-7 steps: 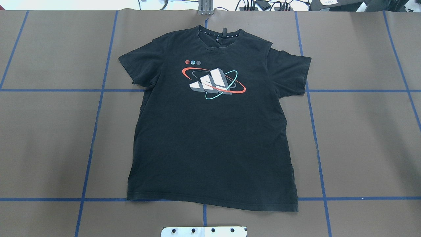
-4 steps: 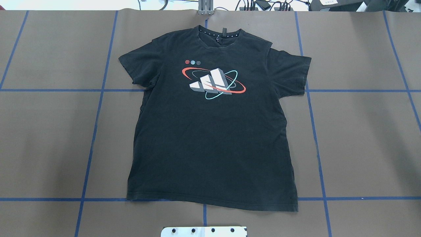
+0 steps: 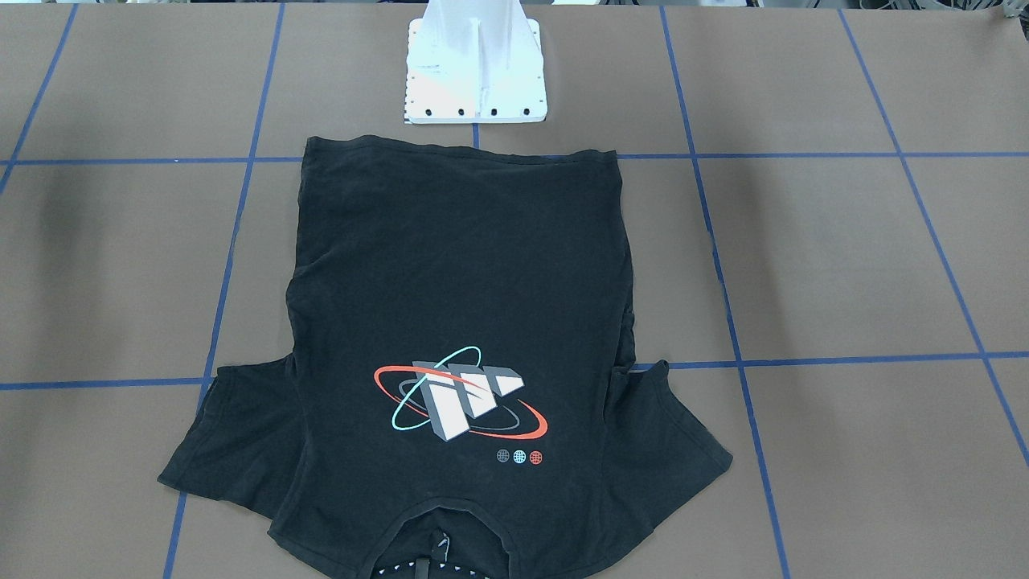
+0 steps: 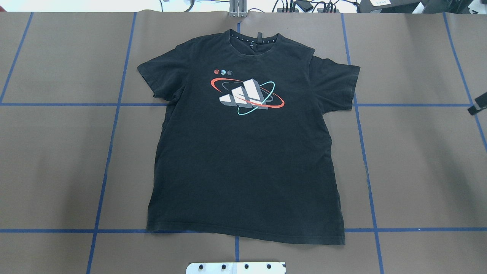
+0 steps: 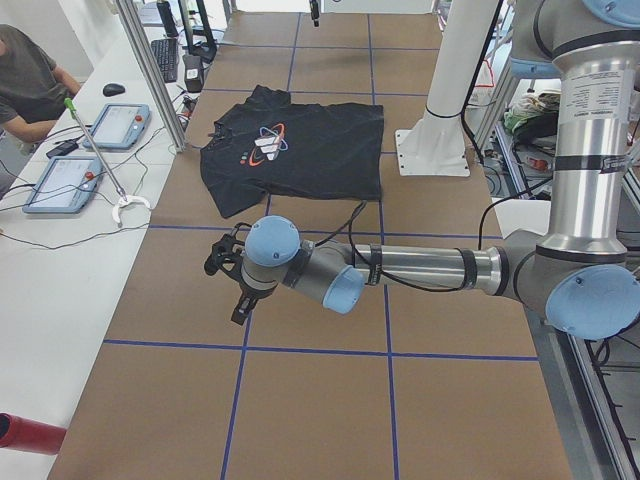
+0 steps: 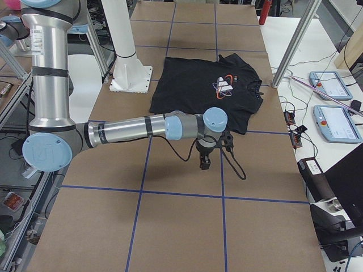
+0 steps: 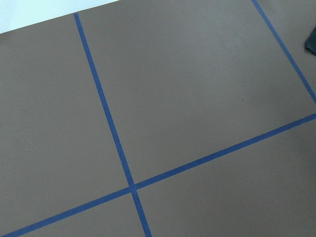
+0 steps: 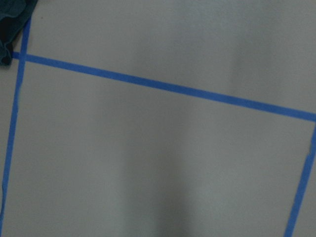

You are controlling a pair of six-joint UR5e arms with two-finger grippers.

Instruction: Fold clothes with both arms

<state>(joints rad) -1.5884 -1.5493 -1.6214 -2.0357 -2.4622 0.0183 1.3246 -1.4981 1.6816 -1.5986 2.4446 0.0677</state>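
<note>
Left gripper (image 5: 226, 284): hangs above bare table (image 4: 418, 160), fingers pointing down, well apart from the shirt; whether the jaws are apart or together we cannot tell. Left arm (image 5: 420, 268): forearm reaches out about level from a bent elbow, upper arm upright. Its wrist camera sees brown table crossed by blue tape lines (image 7: 106, 113), with a dark scrap of cloth at the right edge. Right gripper (image 6: 205, 162): also points down over bare table, near the shirt's sleeve but not touching it; jaw state cannot be told. Only a black sliver of it enters the overhead view at the right edge. Right arm (image 6: 125, 129): forearm stretched out nearly level, upper arm upright. The black T-shirt (image 4: 243, 163) lies flat and unfolded at mid-table, graphic side up, collar (image 4: 253, 40) away from the white pedestal base (image 3: 474, 72) and hem near it. Print: a white-grey block graphic (image 4: 245, 97) ringed in red and teal, with three small dots (image 4: 223, 72) beside it. The collar tag is too small to read.
</note>
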